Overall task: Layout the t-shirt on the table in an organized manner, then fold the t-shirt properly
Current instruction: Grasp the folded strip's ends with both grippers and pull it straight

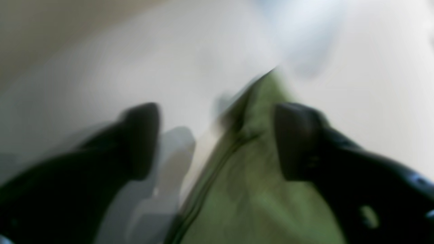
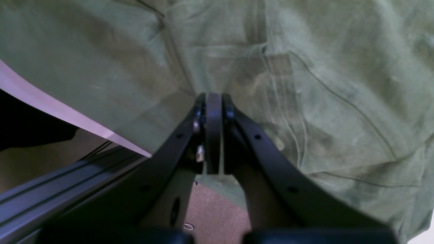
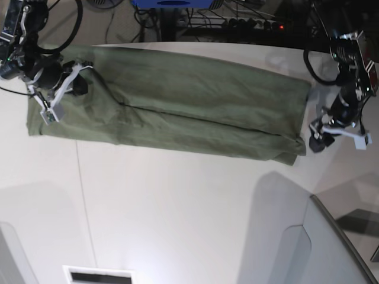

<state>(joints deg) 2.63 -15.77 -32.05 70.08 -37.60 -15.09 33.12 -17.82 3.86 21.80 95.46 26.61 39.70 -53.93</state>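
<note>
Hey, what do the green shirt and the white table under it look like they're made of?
The t-shirt looks like soft matte woven or knit fabric, probably cotton: it creases, shows stitched seams, and gives no shine. The table looks like a hard, smooth white surface, perhaps laminate or painted board: it is flat, holds soft shadows and a faint gloss, and has one thin dark seam line.

A grey angled panel (image 3: 331, 248) fills the lower right of the base view; cables (image 3: 237, 18) and a blue box (image 3: 172, 3) sit along the top edge, and a small vent (image 3: 98, 276) at the bottom
</note>
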